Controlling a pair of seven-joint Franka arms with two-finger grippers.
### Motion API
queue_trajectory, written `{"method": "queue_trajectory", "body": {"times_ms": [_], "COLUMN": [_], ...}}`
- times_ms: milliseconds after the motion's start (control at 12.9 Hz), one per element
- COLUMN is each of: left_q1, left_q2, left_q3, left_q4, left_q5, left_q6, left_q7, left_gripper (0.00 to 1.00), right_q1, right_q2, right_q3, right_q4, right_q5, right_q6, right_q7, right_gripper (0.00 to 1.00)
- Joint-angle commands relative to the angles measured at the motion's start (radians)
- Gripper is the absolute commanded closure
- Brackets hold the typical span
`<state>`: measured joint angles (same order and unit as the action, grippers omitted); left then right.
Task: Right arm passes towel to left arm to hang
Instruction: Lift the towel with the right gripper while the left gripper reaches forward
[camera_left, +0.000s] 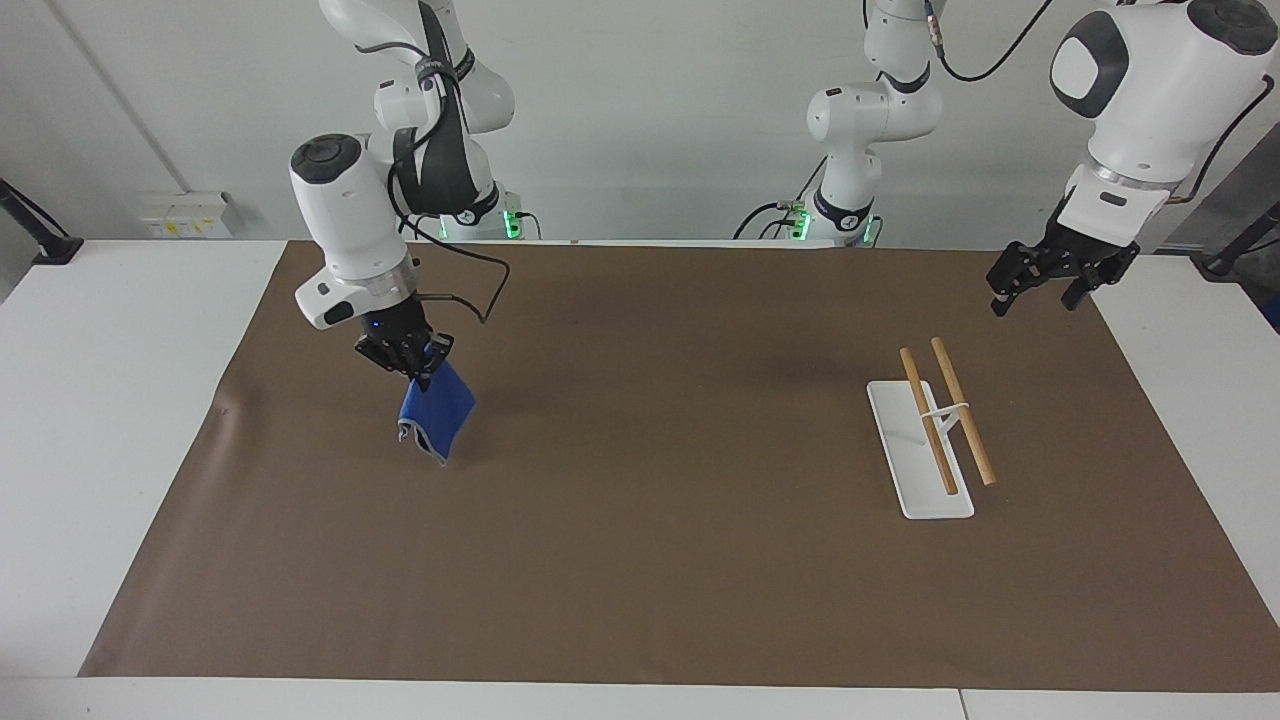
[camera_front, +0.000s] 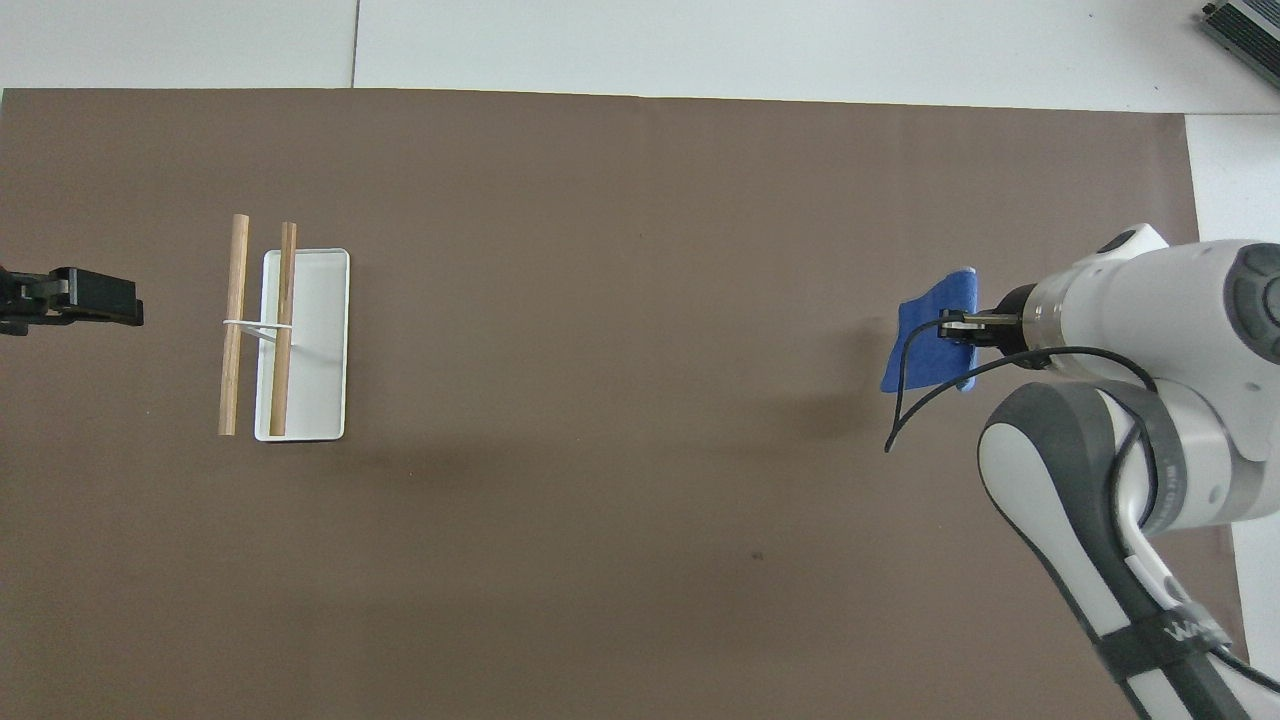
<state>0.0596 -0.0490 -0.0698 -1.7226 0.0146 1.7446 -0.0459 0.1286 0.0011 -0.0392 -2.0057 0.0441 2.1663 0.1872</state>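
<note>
My right gripper (camera_left: 408, 362) is shut on one edge of the royal-blue towel (camera_left: 434, 412) and holds it up in the air over the brown mat at the right arm's end of the table. The towel hangs down from the fingers, clear of the mat; it also shows in the overhead view (camera_front: 925, 346) beside the right gripper (camera_front: 962, 326). My left gripper (camera_left: 1042, 280) waits open in the air at the left arm's end, beside the rack; its tip shows in the overhead view (camera_front: 85, 300).
A white rack base (camera_left: 915, 450) carries two wooden bars (camera_left: 962, 410) on a thin white stand, at the left arm's end of the brown mat (camera_left: 660, 520). The rack also shows in the overhead view (camera_front: 300, 345). A black cable loops from the right wrist.
</note>
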Motion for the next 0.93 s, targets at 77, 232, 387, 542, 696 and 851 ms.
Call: {"method": "queue_trajectory", "body": {"times_ms": [77,232,387,542,696,851], "left_q1": [0.003,0.003,0.003,0.003,-0.026,-0.056], "left_q2": [-0.014,-0.014,-0.014,-0.015,-0.015,-0.022], "left_q3": [0.002,0.002,0.002,0.002,-0.004,-0.005], "left_q4": [-0.018,-0.018,-0.018,-0.02,-0.018,-0.014], "left_q5": [-0.008,-0.008,-0.008,-0.008,-0.008,-0.008], "left_q6": [0.009,0.009,0.009,0.007,0.004,-0.025], "left_q7": [0.012,0.012,0.012,0.011,0.014,0.006], "left_gripper": [0.0,0.0,0.0,0.0,0.0,0.0], "right_q1": [-0.02,-0.043,-0.081,-0.101,-0.092,-0.067], "right_q2": [0.008,0.005,0.005,0.01,0.022,0.045], "right_q3": [0.002,-0.002,-0.002,-0.004,-0.002,0.007], "right_q4": [0.168,0.168,0.163,0.157,0.139,0.113], "right_q5": [0.214,0.36,0.535,0.695,0.819,0.952], "right_q6": [-0.138,-0.131,-0.125,-0.114,-0.068,-0.005], "right_q7": [0.043,0.066,0.069,0.071,0.103,0.115], "right_gripper": [1.0,1.0,1.0,1.0,1.0,1.0]}}
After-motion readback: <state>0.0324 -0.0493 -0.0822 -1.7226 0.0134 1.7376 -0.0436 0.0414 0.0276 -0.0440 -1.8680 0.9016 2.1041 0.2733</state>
